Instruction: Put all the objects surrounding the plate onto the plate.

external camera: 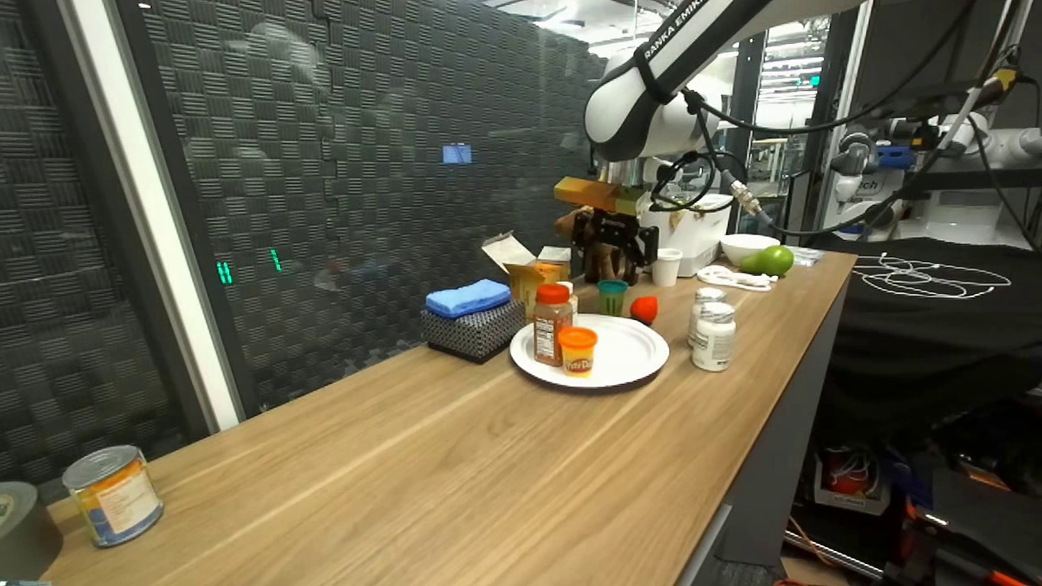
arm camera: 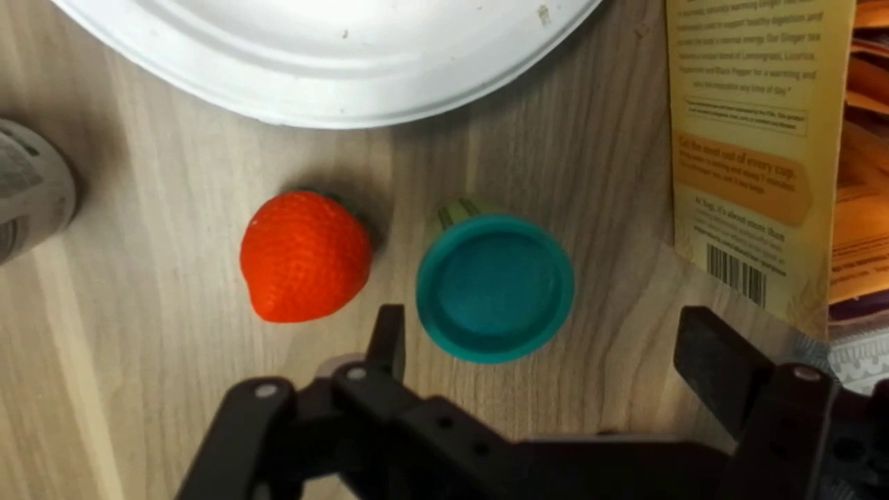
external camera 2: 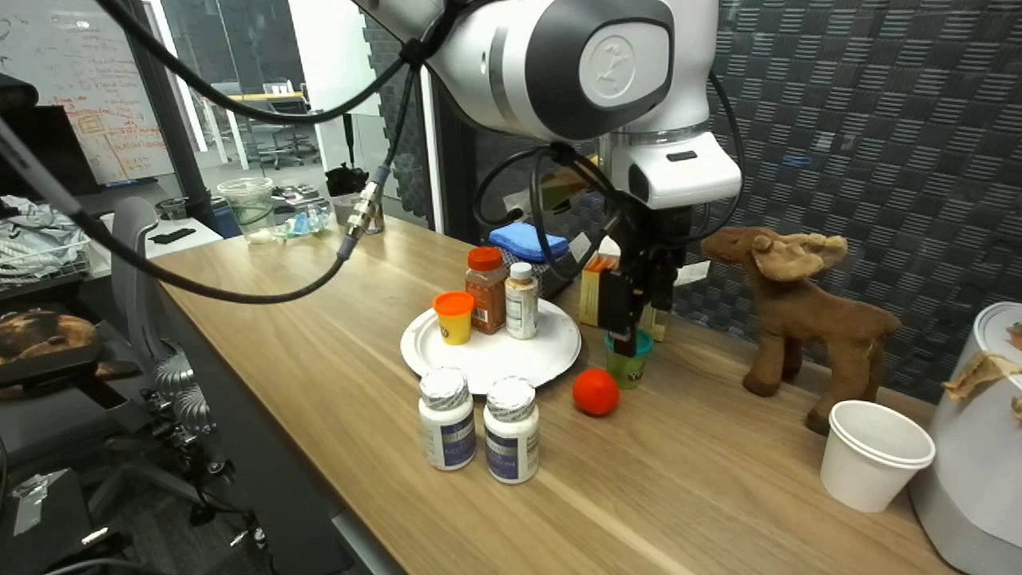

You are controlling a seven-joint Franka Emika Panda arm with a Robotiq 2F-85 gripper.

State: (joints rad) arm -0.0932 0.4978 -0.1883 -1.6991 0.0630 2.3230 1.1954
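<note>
On the white plate (external camera 2: 511,363) stand a brown red-lidded jar (external camera 2: 485,297), a short orange-lidded tub (external camera 2: 455,323) and a white bottle (external camera 2: 521,307). Off the plate, in the wrist view, are a teal-lidded tub (arm camera: 495,288) and a red strawberry (arm camera: 305,257). Two white bottles (external camera 2: 447,431) with silvery lids stand beside the plate in both exterior views. My gripper (arm camera: 552,340) hangs open above the table by the teal-lidded tub. From the wrist, that tub appears just beyond the fingertips, nearer the left one, with nothing gripped.
An open yellow carton (arm camera: 750,160) stands right of the tub in the wrist view. A blue cloth (external camera: 468,299) lies on a dark patterned box (external camera: 476,330) by the plate. A brown plush moose (external camera 2: 814,319) and white paper cups (external camera 2: 874,455) stand past the gripper.
</note>
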